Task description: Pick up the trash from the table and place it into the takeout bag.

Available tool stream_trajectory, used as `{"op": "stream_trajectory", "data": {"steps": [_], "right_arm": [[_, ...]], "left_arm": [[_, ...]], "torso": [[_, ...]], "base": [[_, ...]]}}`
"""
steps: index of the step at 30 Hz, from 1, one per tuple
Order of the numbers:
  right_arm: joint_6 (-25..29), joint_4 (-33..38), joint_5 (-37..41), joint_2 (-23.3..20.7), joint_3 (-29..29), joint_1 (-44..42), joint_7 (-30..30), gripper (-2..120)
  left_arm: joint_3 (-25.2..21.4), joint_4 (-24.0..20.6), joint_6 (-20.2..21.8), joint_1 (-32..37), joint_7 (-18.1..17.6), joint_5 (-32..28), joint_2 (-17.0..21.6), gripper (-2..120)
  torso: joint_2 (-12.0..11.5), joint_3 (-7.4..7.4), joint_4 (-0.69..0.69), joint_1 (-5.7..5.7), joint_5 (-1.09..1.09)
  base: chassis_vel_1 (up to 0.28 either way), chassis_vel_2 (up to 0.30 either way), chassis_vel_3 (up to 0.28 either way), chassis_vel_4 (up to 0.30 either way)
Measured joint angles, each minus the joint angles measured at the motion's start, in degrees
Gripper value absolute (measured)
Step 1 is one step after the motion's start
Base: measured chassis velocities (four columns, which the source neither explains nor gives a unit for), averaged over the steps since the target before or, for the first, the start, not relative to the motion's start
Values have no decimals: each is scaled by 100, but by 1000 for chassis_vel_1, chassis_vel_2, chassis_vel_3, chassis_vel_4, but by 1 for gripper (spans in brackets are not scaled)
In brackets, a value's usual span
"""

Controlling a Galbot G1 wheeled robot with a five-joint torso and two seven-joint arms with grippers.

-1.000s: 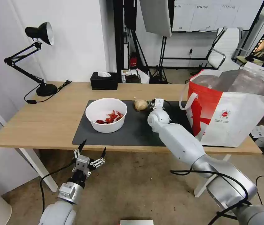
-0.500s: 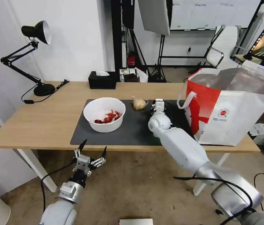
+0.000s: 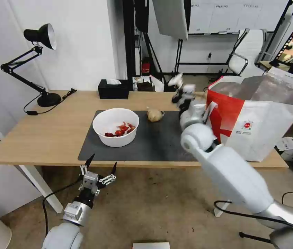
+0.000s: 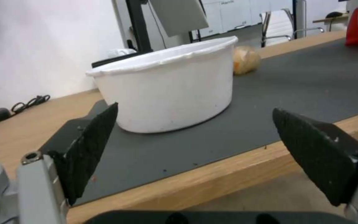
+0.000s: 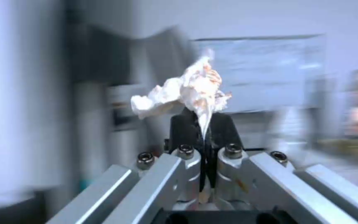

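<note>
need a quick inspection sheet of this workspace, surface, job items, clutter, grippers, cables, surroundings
Surface: light wood table with a dark grey mat.
Job's things: white round paper bowl with red scraps and a yellowish plastic wad lie on the mat; large white-and-red takeout bag stands open at the table's right end.
Clutter: black tissue box and black desk lamp at the back.
Grippers: right gripper shut on a small white tissue wad, raised beside the bag; left gripper open, in front of the table's front edge.
Cables: lamp cord on the table.
Surroundings: white office chair, light stands.
</note>
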Motion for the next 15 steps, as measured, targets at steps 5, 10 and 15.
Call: {"op": "stream_trajectory", "data": {"steps": [5, 10, 15], "right_arm": [[-988, 406, 505, -492, 406, 27, 1098, 0], [-1776, 753, 2195, -1222, 712, 19, 1702, 0], [-1972, 692, 2911, -1426, 706, 20, 1840, 0]], "left_arm": [[17, -8, 0, 10, -2, 41, -12, 100], [93, 3, 6, -9, -4, 88, -2, 100], [202, 42, 12, -57, -3, 117, 9, 100]], "torso": [[0, 0, -1, 0, 2], [1, 0, -3, -1, 0], [1, 0, 0, -1, 0]], "base": [[0, 0, 0, 0], [0, 0, 0, 0], [0, 0, 0, 0]]}}
